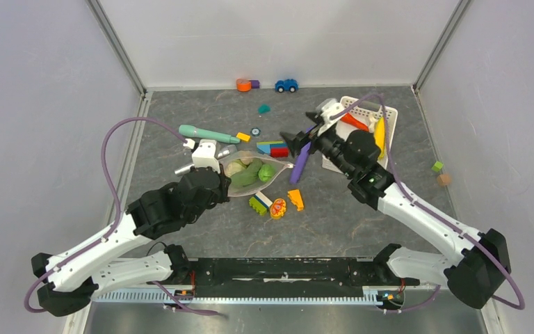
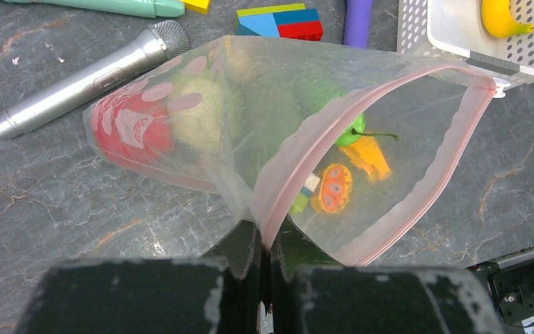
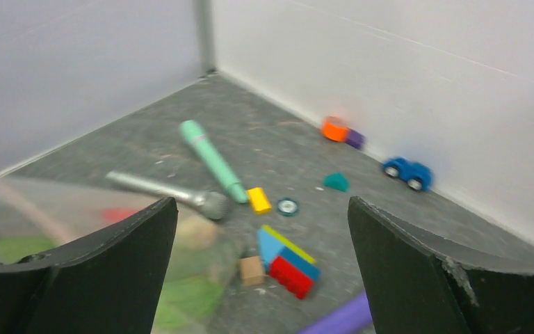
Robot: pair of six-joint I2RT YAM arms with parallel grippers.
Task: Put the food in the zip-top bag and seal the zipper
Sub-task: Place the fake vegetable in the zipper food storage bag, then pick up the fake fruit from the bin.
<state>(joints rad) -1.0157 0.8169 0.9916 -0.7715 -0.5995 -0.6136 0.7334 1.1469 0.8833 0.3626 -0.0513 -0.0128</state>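
Left end effector point(image 2: 264, 240) clamps shut on the pale-pink zipper strip point(image 2: 306, 146) of the floppy clear polka-dot bag point(image 2: 250, 104), mouth gaping just ahead. Right end effector point(image 3: 259, 209) spreads wide, empty. Risk (thin plastic): the strip may slip free, spilling green toy produce point(image 2: 348, 131).

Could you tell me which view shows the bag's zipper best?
Left wrist: the pink zipper rings the open mouth, close up, clamped in the left end effector. Top view shows it tiny; right wrist, only a blur.

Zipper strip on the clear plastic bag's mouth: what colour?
The zipper strip is pale pink, clearest in the left wrist view.
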